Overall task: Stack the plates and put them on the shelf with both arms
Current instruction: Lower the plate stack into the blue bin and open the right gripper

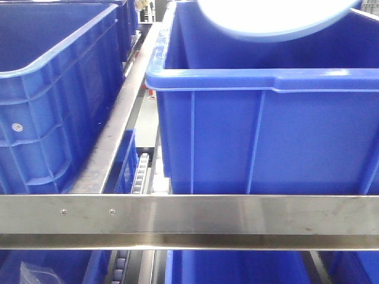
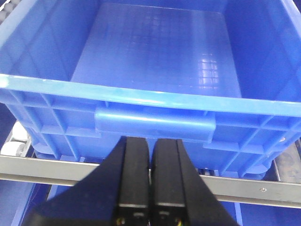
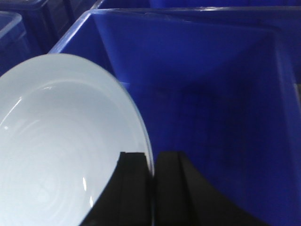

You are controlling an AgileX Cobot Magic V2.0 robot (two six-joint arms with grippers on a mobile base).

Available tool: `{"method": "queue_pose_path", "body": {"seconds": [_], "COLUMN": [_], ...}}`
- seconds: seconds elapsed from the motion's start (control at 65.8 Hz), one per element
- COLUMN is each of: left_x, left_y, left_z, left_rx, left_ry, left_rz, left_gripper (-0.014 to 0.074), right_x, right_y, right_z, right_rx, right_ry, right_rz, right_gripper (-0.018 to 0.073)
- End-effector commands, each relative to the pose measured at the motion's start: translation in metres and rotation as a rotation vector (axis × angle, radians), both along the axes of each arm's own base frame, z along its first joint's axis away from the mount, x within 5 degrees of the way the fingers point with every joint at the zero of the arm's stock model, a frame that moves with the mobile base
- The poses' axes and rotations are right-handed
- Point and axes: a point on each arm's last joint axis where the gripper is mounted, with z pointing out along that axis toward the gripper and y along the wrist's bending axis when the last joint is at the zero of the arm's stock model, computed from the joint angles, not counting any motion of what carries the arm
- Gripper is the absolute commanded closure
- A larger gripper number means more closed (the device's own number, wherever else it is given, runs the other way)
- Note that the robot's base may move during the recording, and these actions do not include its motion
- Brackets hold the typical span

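Observation:
A pale blue-white plate (image 3: 61, 146) fills the left of the right wrist view, with faint rings on its face. My right gripper (image 3: 153, 162) is shut on its rim and holds it above a blue bin (image 3: 225, 94). The plate's edge also shows at the top of the front view (image 1: 278, 23), over the right bin (image 1: 266, 136). I cannot tell whether it is one plate or a stack. My left gripper (image 2: 150, 146) is shut and empty, just in front of a blue bin's handle (image 2: 155, 123). Neither gripper shows in the front view.
A second blue bin (image 1: 53, 89) stands at the left on the shelf. A steel shelf rail (image 1: 189, 219) crosses the front, and also shows in the left wrist view (image 2: 263, 188). More blue bins sit on the level below (image 1: 237, 266). The left bin's floor (image 2: 155, 52) holds nothing.

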Motion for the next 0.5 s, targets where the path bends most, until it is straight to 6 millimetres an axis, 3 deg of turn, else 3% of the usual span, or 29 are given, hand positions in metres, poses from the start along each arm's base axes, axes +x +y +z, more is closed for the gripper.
{"method": "queue_pose_path", "body": {"seconds": [0.0, 0.091, 0.213, 0.289, 0.487], "left_x": [0.004, 0.004, 0.004, 0.004, 0.004], "left_y": [0.0, 0.0, 0.0, 0.0, 0.0], "left_z": [0.015, 0.015, 0.015, 0.015, 0.015], "left_rx": [-0.006, -0.006, -0.006, -0.006, -0.006], "left_ry": [-0.087, -0.087, -0.087, -0.087, -0.087], "left_rz": [-0.003, -0.003, -0.003, -0.003, -0.003], "left_gripper": [0.0513, 0.0513, 0.0513, 0.0513, 0.0513], "right_x": [0.016, 0.031, 0.041, 0.043, 0.031], "right_y": [0.002, 0.005, 0.007, 0.007, 0.005], "right_z": [0.026, 0.014, 0.004, 0.002, 0.01], "right_rx": [0.025, 0.013, 0.002, 0.001, 0.006], "right_ry": [-0.156, -0.104, -0.057, -0.05, -0.075], "right_rz": [0.002, 0.001, 0.001, 0.001, 0.001], "right_gripper": [0.0503, 0.041, 0.0137, 0.0025, 0.0052]}}
